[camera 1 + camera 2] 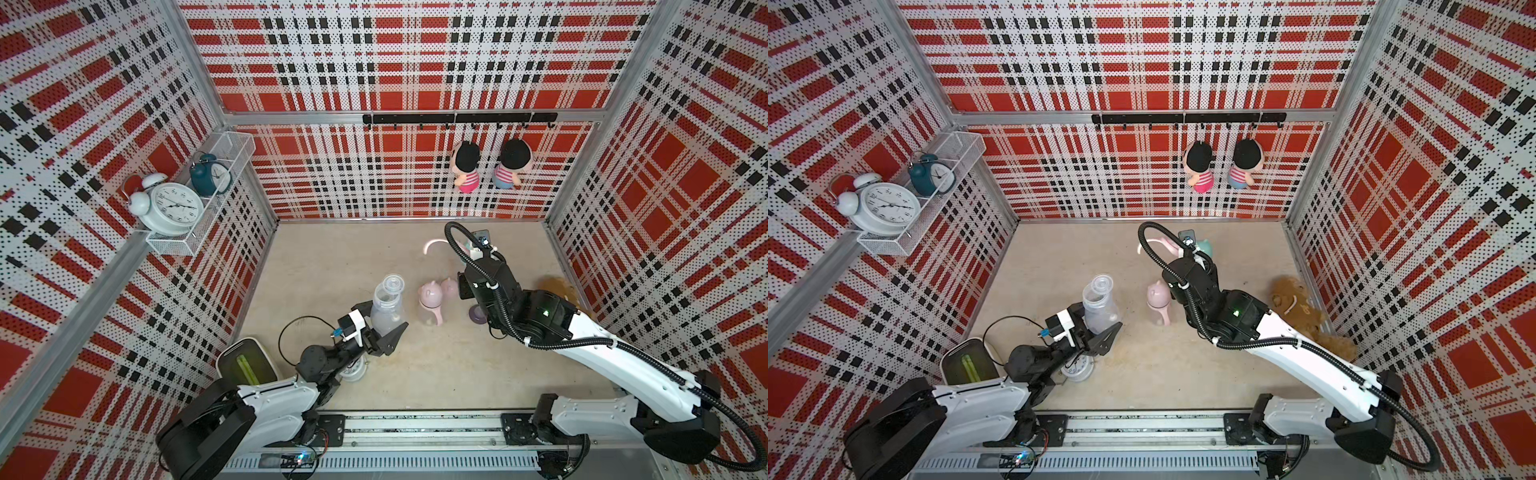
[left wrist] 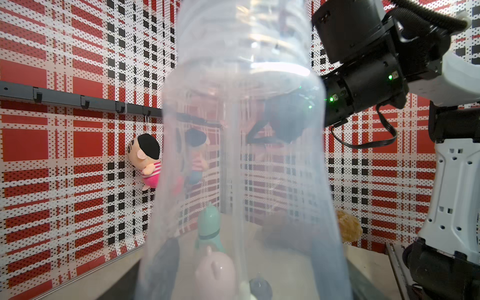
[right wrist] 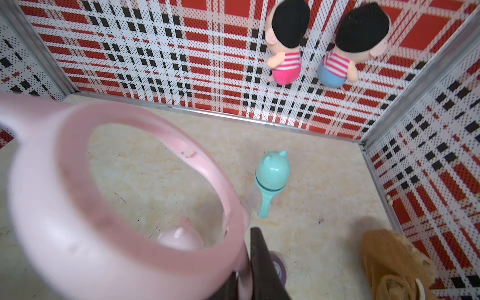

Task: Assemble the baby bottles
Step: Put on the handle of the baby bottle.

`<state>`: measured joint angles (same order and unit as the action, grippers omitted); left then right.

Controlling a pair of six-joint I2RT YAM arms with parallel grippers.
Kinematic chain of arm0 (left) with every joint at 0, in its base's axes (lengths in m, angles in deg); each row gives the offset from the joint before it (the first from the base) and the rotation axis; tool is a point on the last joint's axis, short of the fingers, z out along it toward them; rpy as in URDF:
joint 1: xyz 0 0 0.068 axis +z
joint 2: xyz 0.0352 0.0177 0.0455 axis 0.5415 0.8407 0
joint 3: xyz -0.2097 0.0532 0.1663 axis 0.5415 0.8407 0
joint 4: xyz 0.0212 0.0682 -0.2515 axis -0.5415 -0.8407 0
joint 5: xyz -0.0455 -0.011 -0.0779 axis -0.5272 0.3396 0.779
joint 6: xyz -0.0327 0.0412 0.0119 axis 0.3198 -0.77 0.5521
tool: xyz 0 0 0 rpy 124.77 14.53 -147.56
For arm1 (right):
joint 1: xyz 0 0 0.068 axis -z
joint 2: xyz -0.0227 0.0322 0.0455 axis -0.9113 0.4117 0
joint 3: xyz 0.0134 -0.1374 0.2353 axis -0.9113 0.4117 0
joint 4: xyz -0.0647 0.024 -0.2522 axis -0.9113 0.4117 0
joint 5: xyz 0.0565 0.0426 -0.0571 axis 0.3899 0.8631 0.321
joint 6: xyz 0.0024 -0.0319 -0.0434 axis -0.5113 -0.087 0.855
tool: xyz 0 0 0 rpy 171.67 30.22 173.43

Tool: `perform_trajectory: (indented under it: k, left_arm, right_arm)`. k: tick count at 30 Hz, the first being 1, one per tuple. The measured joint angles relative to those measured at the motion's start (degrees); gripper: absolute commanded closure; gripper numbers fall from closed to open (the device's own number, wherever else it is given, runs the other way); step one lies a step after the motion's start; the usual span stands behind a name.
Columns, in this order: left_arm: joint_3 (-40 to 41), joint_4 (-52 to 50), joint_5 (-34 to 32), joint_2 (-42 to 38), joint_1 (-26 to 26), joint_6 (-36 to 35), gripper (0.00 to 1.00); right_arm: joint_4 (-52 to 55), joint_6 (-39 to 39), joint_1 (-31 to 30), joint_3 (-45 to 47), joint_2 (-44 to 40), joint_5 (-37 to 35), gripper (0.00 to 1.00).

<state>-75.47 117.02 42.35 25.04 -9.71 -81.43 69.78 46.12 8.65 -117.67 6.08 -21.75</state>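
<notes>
My left gripper (image 1: 380,328) is shut on a clear baby bottle (image 1: 386,305), held up off the table and leaning toward the back. That bottle (image 2: 241,155) fills the left wrist view. My right gripper (image 3: 244,283) is shut on the rim of a pink two-handled ring (image 3: 124,249). In a top view one handle of the ring (image 1: 432,246) sticks out beside the right wrist. A pink-capped bottle (image 1: 430,297) stands mid-table, with a second pink dome cap (image 1: 449,286) just to its right. A teal bottle (image 3: 271,176) stands near the back wall. A purple collar (image 1: 476,312) lies by the right arm.
A brown plush toy (image 1: 1296,307) lies against the right wall. A small white clock (image 1: 1075,368) sits under the left arm, next to a white bin (image 1: 247,365). A wire shelf (image 1: 174,245) with clocks hangs on the left wall. Two dolls (image 1: 467,166) hang on the back wall.
</notes>
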Motion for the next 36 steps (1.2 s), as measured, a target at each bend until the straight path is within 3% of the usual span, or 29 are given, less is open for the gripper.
perform_trajectory:
  k: [15,36]
  left_arm:
    - [-5.62,0.07,0.76,7.30,-0.02,1.38,1.00]
    - [-6.29,0.92,0.83,9.70,-0.02,2.32,1.00]
  right_arm:
    - [-7.69,9.14,-12.22,-2.43,7.85,-9.35,1.00]
    - [-15.17,18.38,-20.46,-1.18,10.97,-19.04,1.00]
